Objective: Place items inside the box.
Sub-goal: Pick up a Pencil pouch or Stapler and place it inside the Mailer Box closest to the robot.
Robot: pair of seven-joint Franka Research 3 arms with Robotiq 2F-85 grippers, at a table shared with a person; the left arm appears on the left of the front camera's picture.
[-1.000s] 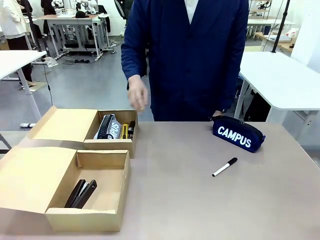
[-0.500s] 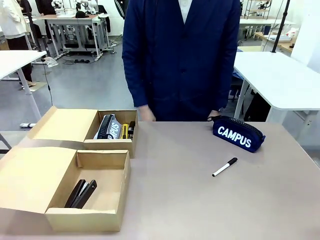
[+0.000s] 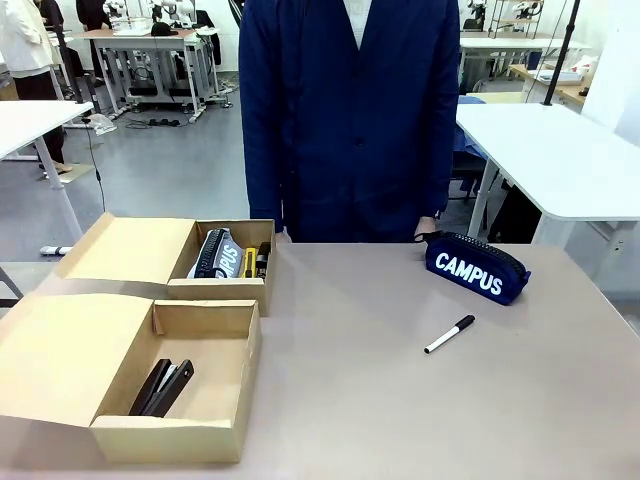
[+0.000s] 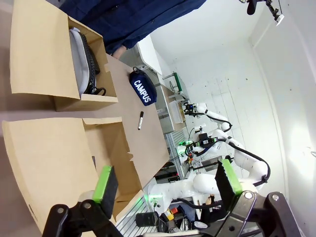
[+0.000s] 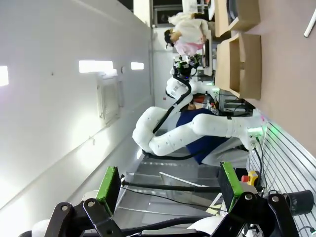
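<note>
Left gripper (image 4: 167, 178) and right gripper (image 5: 168, 181) are hanging spread, empty; the marker (image 3: 449, 334) is looking light, stiff, roll-prone, probably wanting a mid-barrel pinch.

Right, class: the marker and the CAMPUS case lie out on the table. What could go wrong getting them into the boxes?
1. The marker is thin and lies flat, so a pinch could roll or flick it away.
2. The far box already holds the pouch and knife, so the case may jam there. The near box, with just the staplers, looks roomier.
</note>
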